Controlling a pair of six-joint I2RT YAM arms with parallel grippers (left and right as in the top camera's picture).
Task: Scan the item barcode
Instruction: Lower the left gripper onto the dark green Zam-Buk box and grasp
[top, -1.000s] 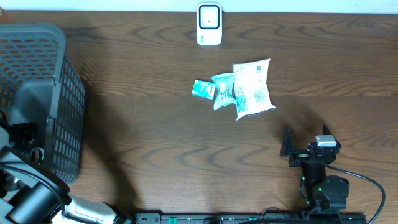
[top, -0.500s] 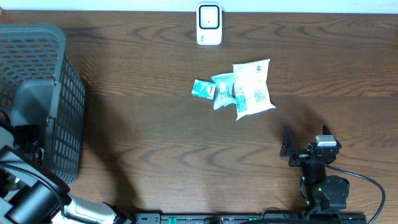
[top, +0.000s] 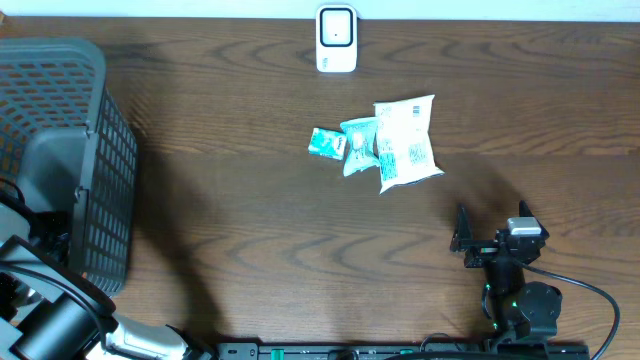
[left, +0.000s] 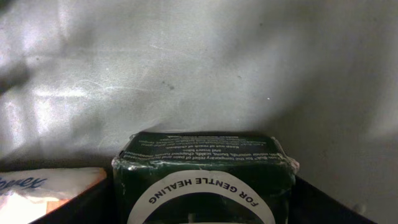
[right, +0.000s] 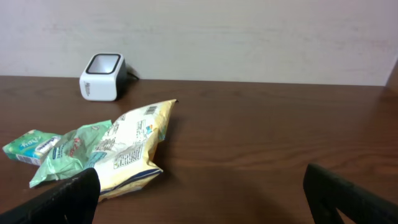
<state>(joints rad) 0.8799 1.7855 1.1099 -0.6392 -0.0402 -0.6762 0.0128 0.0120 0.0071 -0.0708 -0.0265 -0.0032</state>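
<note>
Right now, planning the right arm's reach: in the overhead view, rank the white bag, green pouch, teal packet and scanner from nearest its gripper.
1. White bag, ahead-left of the right gripper.
2. Green pouch, left of the bag.
3. Teal packet, leftmost snack.
4. Scanner, far table edge.

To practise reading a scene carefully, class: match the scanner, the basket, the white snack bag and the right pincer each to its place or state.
Things:
1. scanner
2. basket
3. white snack bag
4. right pincer

Places or states:
A. left end of the table
B. open, holding nothing
C. far edge, middle
D. right side of the packet pile

Pairs: 1-C, 2-A, 3-D, 4-B
</note>
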